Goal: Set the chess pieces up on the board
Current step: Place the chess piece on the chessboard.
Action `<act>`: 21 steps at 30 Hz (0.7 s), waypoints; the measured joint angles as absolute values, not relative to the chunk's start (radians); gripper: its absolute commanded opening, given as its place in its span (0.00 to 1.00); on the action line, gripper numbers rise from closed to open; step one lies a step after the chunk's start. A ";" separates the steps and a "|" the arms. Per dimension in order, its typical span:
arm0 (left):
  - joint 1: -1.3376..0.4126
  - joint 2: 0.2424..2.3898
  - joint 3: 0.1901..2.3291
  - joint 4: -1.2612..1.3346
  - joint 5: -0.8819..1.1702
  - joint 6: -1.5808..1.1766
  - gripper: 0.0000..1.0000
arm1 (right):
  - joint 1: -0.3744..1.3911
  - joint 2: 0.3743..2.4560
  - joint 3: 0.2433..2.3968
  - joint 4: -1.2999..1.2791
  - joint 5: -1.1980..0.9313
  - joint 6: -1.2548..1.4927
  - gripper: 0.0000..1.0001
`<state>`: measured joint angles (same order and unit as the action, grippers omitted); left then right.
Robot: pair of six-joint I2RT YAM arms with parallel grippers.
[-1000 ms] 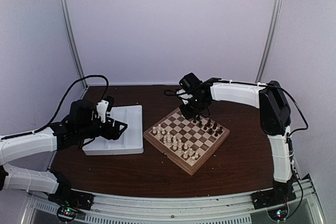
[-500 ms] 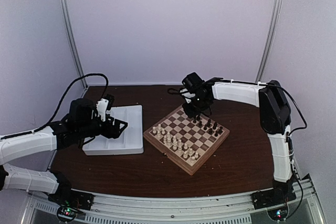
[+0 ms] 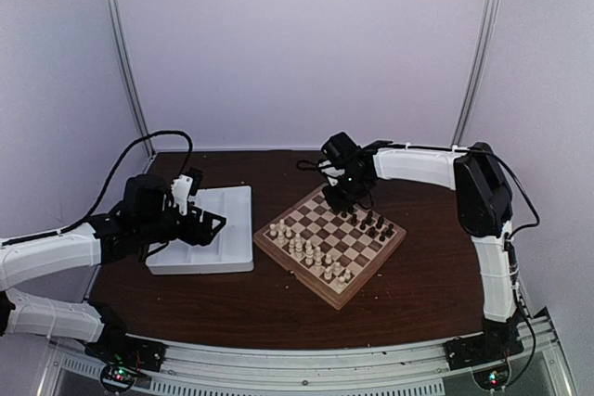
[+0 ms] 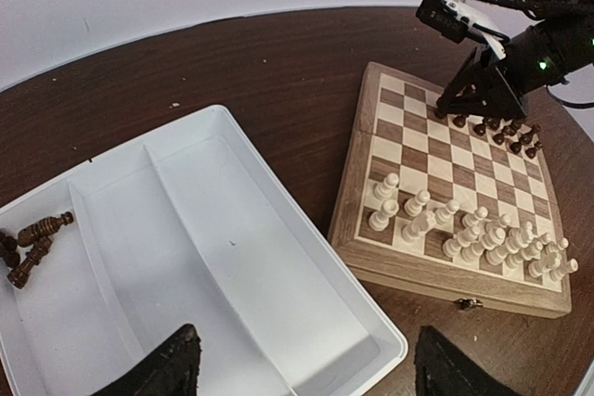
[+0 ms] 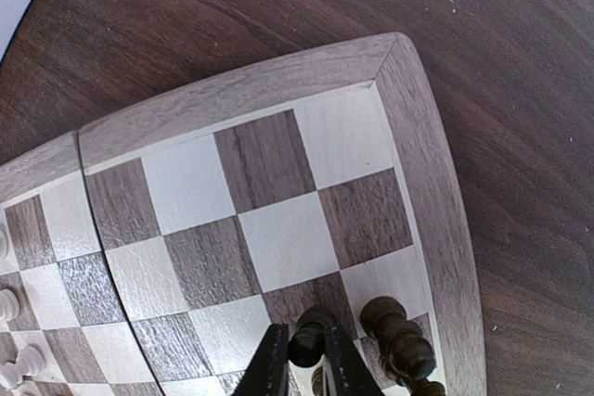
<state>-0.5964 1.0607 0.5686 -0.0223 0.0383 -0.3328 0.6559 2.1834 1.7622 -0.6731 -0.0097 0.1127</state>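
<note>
The board (image 3: 292, 274) lies diamond-wise at the table's middle. A row of dark chess pieces (image 3: 371, 224) stands along its far right side. My right gripper (image 3: 342, 199) is low over the board's far corner. In the right wrist view that gripper (image 5: 307, 329) is shut on a dark piece (image 5: 306, 348) over a dark square, beside another dark piece (image 5: 397, 336). My left gripper (image 4: 306, 359) hangs open over the white tray (image 4: 310, 224). A few dark pieces (image 4: 32, 238) lie on their sides in the tray's left compartment.
Cream-white pieces (image 3: 311, 252) fill the board's near left side. The white tray (image 3: 223, 261) sits just left of the board (image 4: 348, 201). Dark wooden table surrounds both, and pale walls close in behind.
My right gripper has shifted slightly right and down toward the board's far corner with the dark piece. The left arm has stayed put.
</note>
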 measured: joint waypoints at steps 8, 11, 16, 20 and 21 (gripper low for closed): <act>-0.596 1.061 0.569 -0.024 0.041 -0.333 0.79 | 0.656 2.183 1.760 -0.664 -0.020 0.120 0.23; -0.596 1.061 0.569 -0.024 0.042 -0.333 0.80 | 0.656 2.183 1.760 -0.664 -0.024 0.122 0.24; -0.596 1.061 0.574 -0.024 0.043 -0.333 0.80 | 0.656 2.183 1.760 -0.663 -0.026 0.125 0.27; -0.596 1.061 0.580 -0.024 0.050 -0.332 0.80 | 0.656 2.183 1.760 -0.663 -0.026 0.126 0.26; -0.596 1.061 0.580 -0.024 0.056 -0.332 0.80 | 0.656 2.183 1.760 -0.663 -0.026 0.127 0.26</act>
